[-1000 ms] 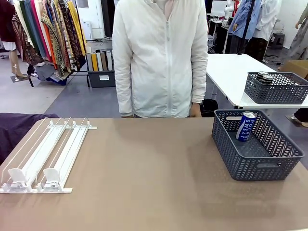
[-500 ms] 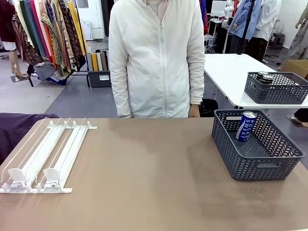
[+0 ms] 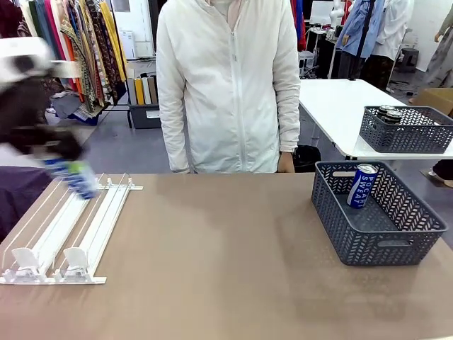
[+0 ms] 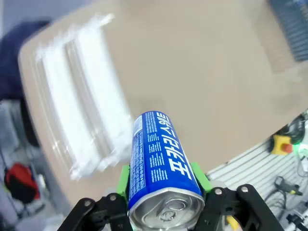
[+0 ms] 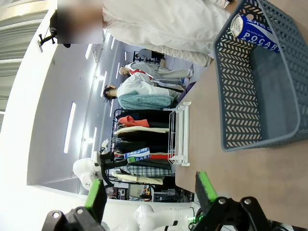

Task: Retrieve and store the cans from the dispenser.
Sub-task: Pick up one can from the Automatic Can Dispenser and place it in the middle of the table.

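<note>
Blurring at front-view left, the left gripper (image 3: 71,170) is carrying a blue can (image 3: 78,177) above the rack's (image 3: 78,227) far end; another can (image 3: 362,185) is standing in the basket (image 3: 375,241). Looking down the left wrist, green pads (image 4: 199,175) are clamping the can (image 4: 161,168). Showing in the right wrist view, the right gripper's (image 5: 149,192) fingers are standing apart beside the basket (image 5: 250,96).
</note>
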